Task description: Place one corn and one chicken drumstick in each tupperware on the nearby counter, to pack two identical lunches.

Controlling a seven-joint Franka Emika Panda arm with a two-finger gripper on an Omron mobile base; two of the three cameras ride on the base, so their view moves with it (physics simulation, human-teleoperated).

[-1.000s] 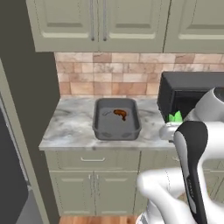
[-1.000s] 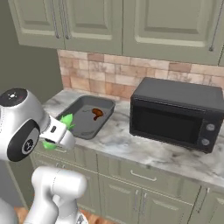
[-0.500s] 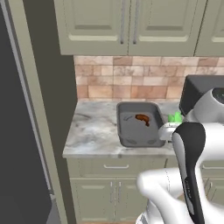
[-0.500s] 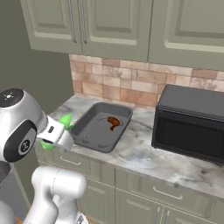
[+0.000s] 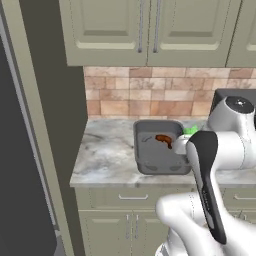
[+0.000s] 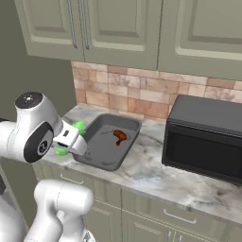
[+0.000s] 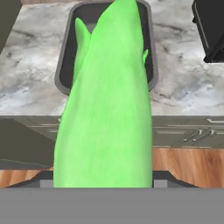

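My gripper (image 6: 67, 140) is shut on a bright-green corn (image 7: 107, 109), which hides the fingertips in the hand view. The corn (image 6: 75, 126) hangs in front of the grey tupperware (image 6: 101, 160), short of the front of the marbled counter (image 6: 156, 175). One brown chicken drumstick (image 6: 120, 136) lies inside the tray near its back; in the left base view the drumstick (image 5: 163, 140) shows in the tupperware (image 5: 150, 160), with the corn (image 5: 190, 131) peeking out beside my arm. In the hand view the tupperware (image 7: 65, 65) lies straight ahead.
A black microwave (image 6: 205, 137) stands on the counter right of the tray. A tall dark panel (image 5: 30, 125) bounds the counter's left end. Olive cabinets hang above, with drawers (image 5: 132, 197) below. Bare counter (image 5: 105, 155) lies left of the tray.
Both base views have shifted with the base, so the tray and counter now sit further right in the picture. The corn stays in my gripper.
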